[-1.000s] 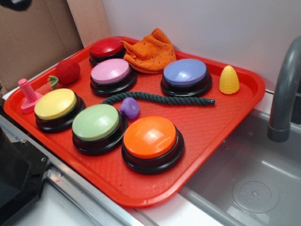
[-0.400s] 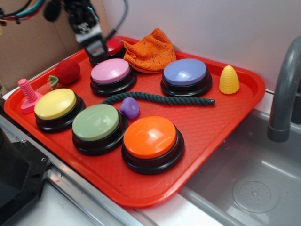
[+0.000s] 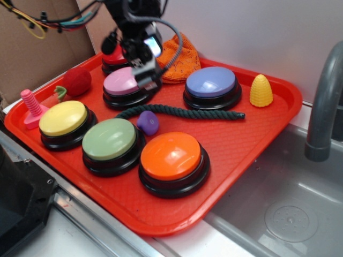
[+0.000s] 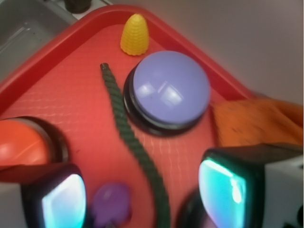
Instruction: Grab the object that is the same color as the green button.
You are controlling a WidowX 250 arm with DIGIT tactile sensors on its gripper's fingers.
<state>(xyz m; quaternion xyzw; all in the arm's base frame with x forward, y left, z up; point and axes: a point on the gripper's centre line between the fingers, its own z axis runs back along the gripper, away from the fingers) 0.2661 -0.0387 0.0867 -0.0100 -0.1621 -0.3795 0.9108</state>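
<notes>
We see the red tray (image 3: 252, 139) w/ the green button (image 3: 110, 139) near-left. Gripper (image 3: 146, 72) hovers over the pink button (image 3: 124, 81), pads wide apart, holding nothing. Dark green rope (image 3: 182, 112) lies mid-tray; small purple lump (image 3: 148, 122) lies just off its near side.

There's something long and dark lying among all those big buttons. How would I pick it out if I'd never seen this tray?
Start at the red tray. In its middle, between the blue button and the orange button, lies the dark green rope. It is the only long, thin, twisted thing there; the purple lump beside it is short and rounded.
</notes>
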